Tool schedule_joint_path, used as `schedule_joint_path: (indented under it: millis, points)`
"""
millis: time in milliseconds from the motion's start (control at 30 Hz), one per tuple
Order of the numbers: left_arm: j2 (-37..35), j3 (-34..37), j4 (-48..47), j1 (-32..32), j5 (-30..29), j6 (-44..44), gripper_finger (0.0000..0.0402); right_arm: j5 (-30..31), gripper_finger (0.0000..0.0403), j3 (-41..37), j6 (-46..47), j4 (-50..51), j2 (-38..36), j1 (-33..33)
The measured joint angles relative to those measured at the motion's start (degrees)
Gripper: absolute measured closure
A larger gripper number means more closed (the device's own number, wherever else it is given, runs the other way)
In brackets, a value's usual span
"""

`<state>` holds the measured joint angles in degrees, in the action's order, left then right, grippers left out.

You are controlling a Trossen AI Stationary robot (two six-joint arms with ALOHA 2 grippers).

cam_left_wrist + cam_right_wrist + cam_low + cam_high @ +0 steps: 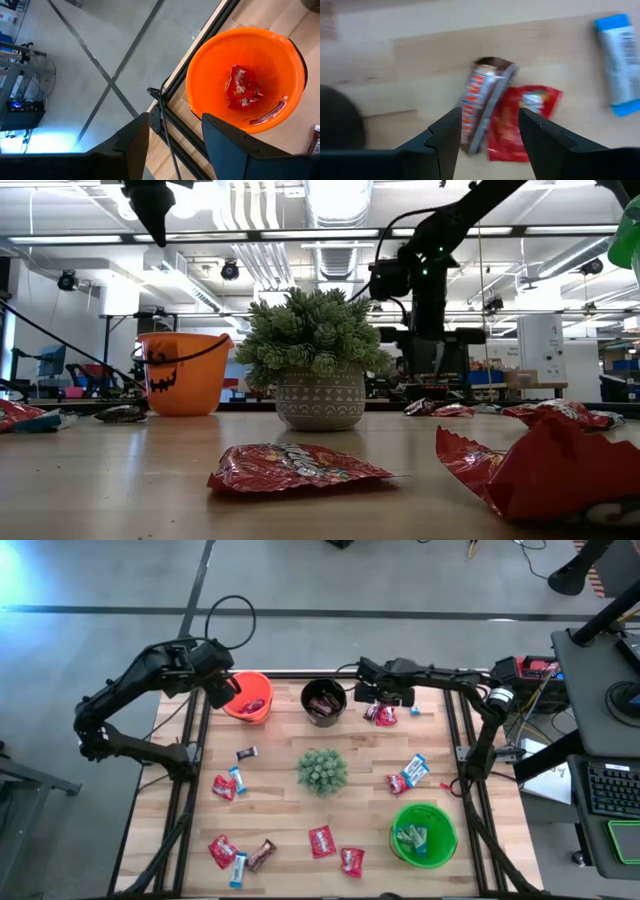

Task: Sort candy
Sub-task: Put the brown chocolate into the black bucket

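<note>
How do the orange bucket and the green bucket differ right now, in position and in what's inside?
The orange bucket stands at the table's far left edge, with the left gripper beside its rim; the green bucket stands near the front right, with no arm close. The orange bucket holds red-wrapped candy; the green bucket holds light blue and white candy. Both are round, open-topped and upright.

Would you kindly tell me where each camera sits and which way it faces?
High: overhead, straight down; both arms show.
Low: at tabletop height, level past the plant; arms above.
Left wrist: above the orange bucket; open left gripper.
Right wrist: over a brown candy; open right gripper.
Shared: high and left wrist both show the orange bucket.
</note>
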<state>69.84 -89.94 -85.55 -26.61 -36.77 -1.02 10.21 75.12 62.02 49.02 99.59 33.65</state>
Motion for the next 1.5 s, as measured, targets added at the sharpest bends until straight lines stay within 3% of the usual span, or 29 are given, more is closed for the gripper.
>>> schedule_joint_path:
  millis: [533, 1500]
  points:
    - [-0.96, 6.78, -0.22, 0.0, 0.32, -2.15, 0.0238, -0.32, 0.0216, -0.34, 5.01, -1.99, 0.0, -0.02]
    - [-2.23, 6.81, -0.18, 0.02, 0.35, -1.83, 0.0238, -1.63, 0.0216, -0.47, 7.45, -3.59, 5.53, -0.11]
